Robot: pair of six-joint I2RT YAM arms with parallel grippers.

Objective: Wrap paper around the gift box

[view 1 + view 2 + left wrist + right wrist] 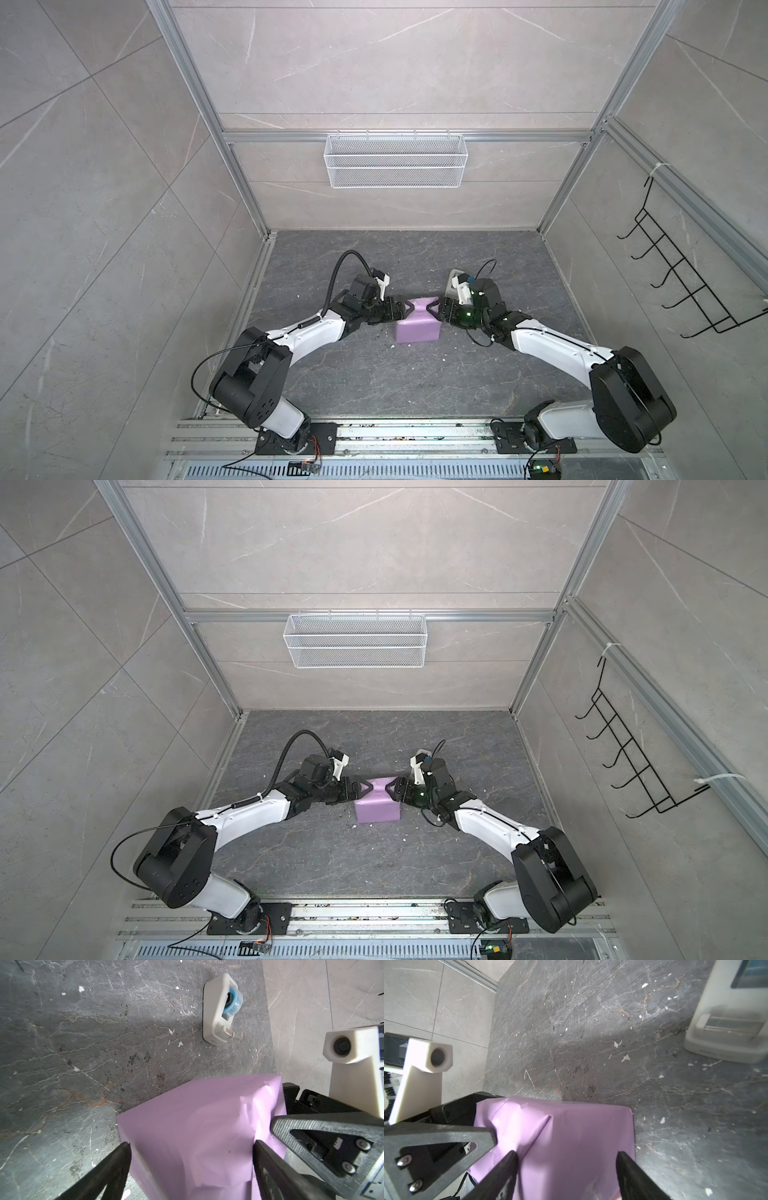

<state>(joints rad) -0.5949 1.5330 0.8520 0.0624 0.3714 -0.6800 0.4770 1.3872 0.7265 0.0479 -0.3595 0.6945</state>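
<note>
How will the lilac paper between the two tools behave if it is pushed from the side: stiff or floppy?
The paper probably gives way easily: its top is dented inward and creased in both wrist views. It looks thin, so likely light and easy to tear. Its smooth face may be somewhat slippery.

Overhead stereo pair, close wrist views

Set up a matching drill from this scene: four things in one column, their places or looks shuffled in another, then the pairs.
Things:
1 paper
2 tape dispenser
3 mesh basket
4 hook rack

Places or looks:
A hung on the back rail
B black, on the right wall
C white, on the table, apart from the paper
D lilac, folded into a block

Pairs: 1-D, 2-C, 3-A, 4-B
</note>
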